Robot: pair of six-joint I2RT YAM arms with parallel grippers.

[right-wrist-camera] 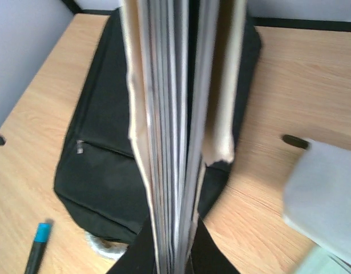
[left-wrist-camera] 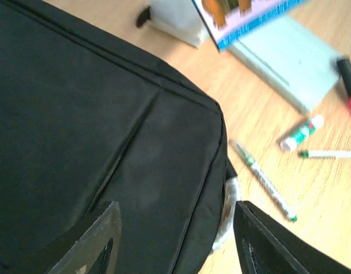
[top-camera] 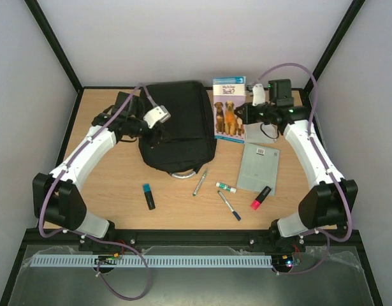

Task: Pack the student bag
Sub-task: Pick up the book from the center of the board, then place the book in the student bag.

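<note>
Soft black fabric student bag, boxy with zip seams, flat on the wooden table near its far edge. Left gripper spread wide just over its front panel. Right gripper pinching a thin glossy booklet, just right of the bag.

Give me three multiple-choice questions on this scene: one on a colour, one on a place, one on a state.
1. The student bag is: A black; B red; C green.
2. The blue-capped marker lies: A on the student bag; B on the table; C held aloft.
3. The right gripper is: A open; B shut, empty; C shut on the dog book.
A, its fabric is black; B, it rests on bare wood; C, it clamps the dog book upright.
</note>
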